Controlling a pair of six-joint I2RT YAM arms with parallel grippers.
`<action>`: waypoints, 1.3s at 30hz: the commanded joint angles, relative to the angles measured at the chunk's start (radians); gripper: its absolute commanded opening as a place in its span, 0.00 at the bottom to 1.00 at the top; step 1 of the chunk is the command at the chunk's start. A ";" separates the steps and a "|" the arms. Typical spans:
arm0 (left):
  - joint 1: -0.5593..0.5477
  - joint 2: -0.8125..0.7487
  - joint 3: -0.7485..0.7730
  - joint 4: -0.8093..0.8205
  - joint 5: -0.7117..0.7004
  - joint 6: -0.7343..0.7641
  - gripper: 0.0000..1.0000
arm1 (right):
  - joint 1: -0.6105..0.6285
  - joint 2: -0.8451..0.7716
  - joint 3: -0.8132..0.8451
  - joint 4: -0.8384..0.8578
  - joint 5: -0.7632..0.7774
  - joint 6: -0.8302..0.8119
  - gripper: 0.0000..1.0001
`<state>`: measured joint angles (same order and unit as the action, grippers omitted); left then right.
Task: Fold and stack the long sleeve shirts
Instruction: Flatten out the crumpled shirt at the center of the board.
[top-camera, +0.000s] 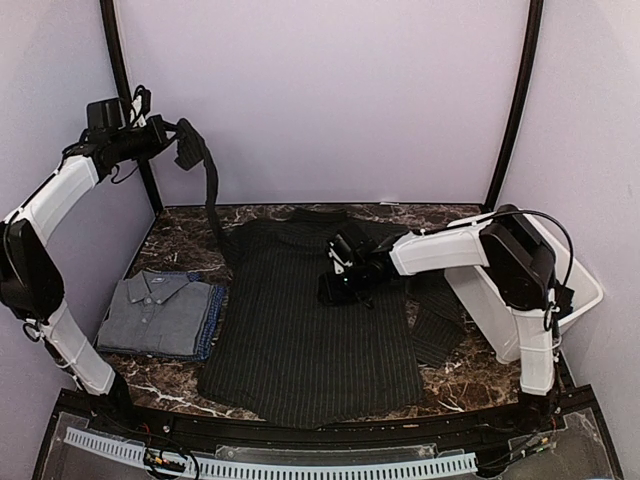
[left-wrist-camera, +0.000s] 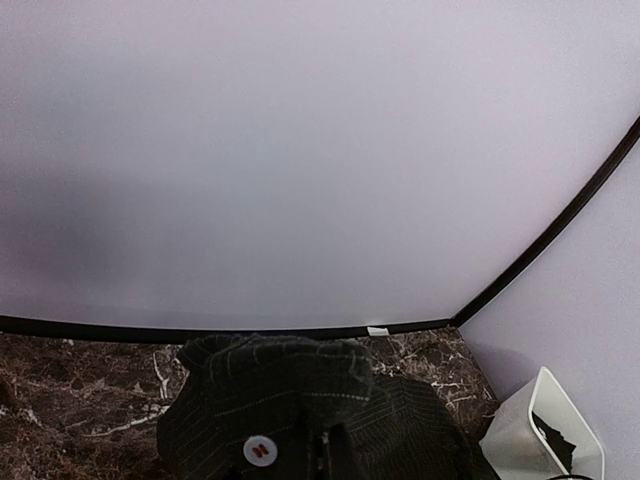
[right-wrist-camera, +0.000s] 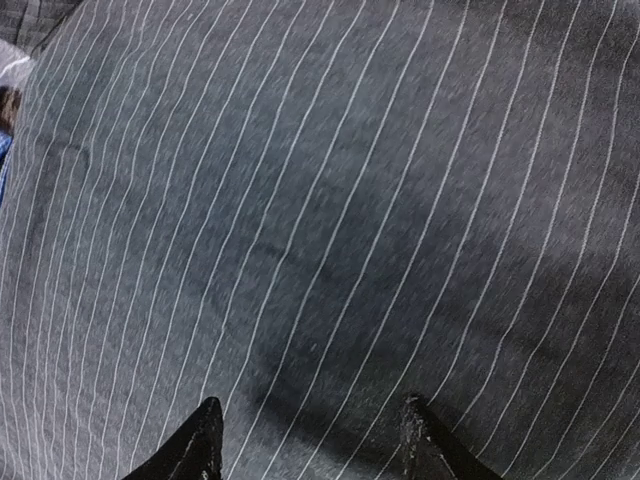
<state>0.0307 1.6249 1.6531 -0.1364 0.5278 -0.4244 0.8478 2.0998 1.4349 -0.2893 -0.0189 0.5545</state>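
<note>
i've got the left gripper (top-camera: 190, 147) clamped on a sleeve (top-camera: 212, 200) held high, the right gripper (top-camera: 342, 272) spread open over the pinstriped shirt (top-camera: 310, 345) lying flat on the table (top-camera: 180, 240) beside the folded grey shirt (top-camera: 155, 305).

Charcoal pinstriped shirt (top-camera: 310, 330) lies spread at desk (top-camera: 175, 245) centre, one sleeve raised. Folded grey shirt (top-camera: 155, 305) tops blue shirt (top-camera: 212, 320) near left edge.
</note>
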 joint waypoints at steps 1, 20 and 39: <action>0.001 0.030 -0.007 0.049 0.046 -0.008 0.00 | -0.060 0.079 0.046 -0.044 0.068 -0.022 0.57; -0.211 0.009 -0.088 -0.004 0.191 0.062 0.00 | -0.097 -0.076 0.100 -0.054 -0.002 -0.072 0.61; -0.688 0.067 -0.457 -0.047 0.147 0.052 0.14 | -0.048 -0.394 -0.307 0.144 -0.008 0.009 0.68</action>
<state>-0.6270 1.6558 1.1999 -0.1394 0.7334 -0.3737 0.7658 1.7168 1.1564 -0.2073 -0.0071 0.5377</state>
